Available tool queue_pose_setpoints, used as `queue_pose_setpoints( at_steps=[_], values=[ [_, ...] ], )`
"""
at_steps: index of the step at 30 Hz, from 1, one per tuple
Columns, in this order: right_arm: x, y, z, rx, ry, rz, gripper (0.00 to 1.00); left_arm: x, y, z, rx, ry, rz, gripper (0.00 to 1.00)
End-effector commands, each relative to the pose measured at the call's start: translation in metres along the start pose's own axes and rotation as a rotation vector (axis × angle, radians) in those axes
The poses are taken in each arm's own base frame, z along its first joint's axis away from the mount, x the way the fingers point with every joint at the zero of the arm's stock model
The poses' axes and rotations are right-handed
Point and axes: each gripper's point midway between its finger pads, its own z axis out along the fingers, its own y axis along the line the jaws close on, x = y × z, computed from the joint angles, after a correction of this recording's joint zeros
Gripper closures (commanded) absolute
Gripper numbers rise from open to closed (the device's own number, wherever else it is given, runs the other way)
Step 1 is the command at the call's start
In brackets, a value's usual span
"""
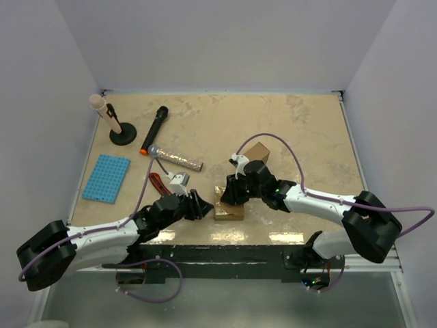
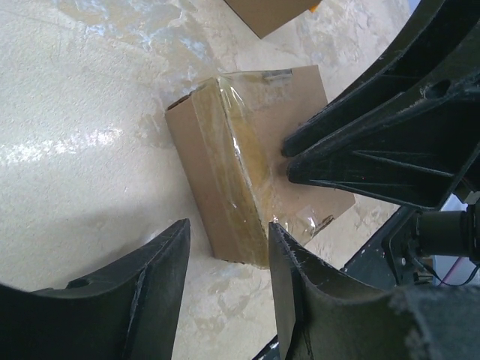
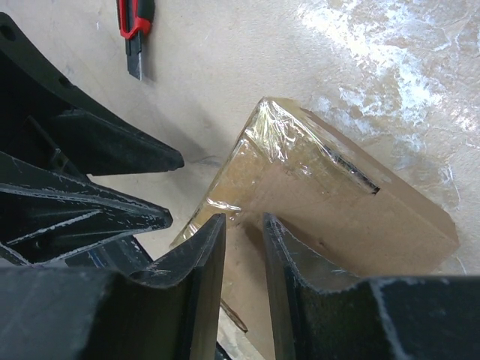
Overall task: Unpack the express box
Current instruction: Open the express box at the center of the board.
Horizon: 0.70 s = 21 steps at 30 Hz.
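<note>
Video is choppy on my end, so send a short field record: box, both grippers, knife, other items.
express box: small, cardboard, tape still across it, lying flat
left gripper: open, at the box's end, not gripping
right gripper: jaws narrow, tips over the taped top; grip unclear
utility knife: red, lying near the left gripper, untouched
second box: cardboard, behind the right gripper
others: blue mat, black marker, glittery tube

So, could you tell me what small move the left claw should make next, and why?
Probably ease the left claw forward and close on the end of the taped box: it stands open just short of the cardboard, while the right claw sits at the box's other side.
</note>
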Motion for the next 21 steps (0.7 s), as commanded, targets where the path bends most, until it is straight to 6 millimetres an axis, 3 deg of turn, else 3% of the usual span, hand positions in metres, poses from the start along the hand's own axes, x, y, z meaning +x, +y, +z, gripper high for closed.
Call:
queue_pose_setpoints(
  at_steps=[1, 10, 21],
  values=[
    [0.016, -0.014, 0.005, 0.043, 0.034, -0.005, 0.68, -0.013, -0.020, 0.005, 0.068, -0.030, 0.035, 0.50],
    [0.021, -0.019, 0.008, 0.057, 0.047, 0.002, 0.68, -0.004, -0.007, 0.014, -0.016, 0.025, 0.072, 0.52],
    [0.022, -0.019, 0.009, 0.048, 0.043, 0.008, 0.69, -0.028, -0.022, 0.007, 0.023, -0.066, 0.048, 0.49]
  ],
)
